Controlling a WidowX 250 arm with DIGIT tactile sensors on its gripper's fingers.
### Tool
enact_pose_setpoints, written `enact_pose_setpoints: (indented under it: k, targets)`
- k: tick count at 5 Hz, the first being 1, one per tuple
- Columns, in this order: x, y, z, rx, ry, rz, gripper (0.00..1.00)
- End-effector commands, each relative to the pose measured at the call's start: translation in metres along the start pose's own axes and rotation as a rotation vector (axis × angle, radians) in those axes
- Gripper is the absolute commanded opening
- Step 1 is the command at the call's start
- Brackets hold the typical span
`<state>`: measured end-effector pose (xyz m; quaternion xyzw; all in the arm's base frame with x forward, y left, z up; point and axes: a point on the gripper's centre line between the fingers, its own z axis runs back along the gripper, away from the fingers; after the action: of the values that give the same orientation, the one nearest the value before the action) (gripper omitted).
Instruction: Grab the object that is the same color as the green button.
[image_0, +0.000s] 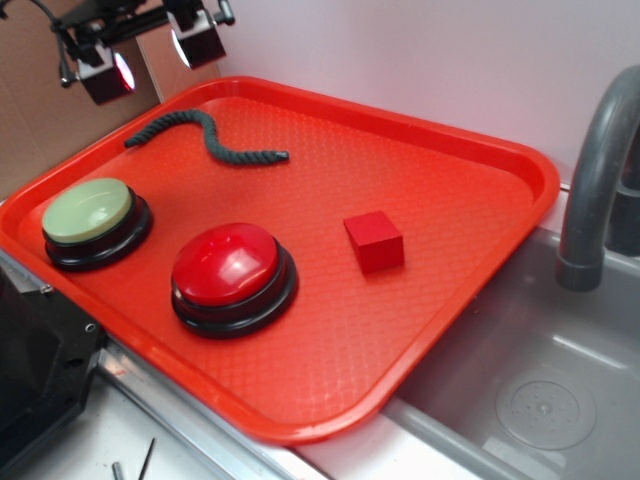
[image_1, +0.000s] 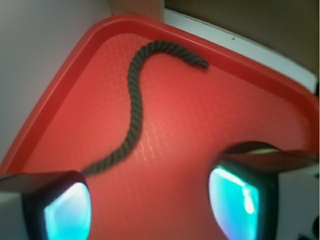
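Nothing is grasped yet: the open tool (image_1: 150, 200) hovers above the thin, wavy dark green twisted rope (image_0: 205, 138) lying near the red plastic tray's (image_0: 450, 250) far corner, so descent and closing remain.

A big red plastic tray (image_0: 440, 150) with a bumpy floor and a raised rim is seen lying next to a grey sink (image_0: 540, 400), and one corner of the tray hangs a little over the sink's edge. On the tray, a round push button with a shiny red dome on a black base (image_0: 232, 275) is set near the front, and a small red cube (image_0: 374, 241) is placed just to its right, apart from it. A curved grey tap (image_0: 595, 180) is seen standing over the sink, with a round drain (image_0: 545, 408) in the sink floor.
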<state>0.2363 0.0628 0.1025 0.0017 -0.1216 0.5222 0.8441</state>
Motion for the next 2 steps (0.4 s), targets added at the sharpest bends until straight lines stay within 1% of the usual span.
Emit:
enact_pose_setpoints:
  k: [1, 2]
  targets:
    - [0.030, -0.011, -0.055, 0.028, -0.035, 0.106, 1.00]
    - [0.034, -0.015, -0.078, 0.056, -0.058, 0.132, 1.00]
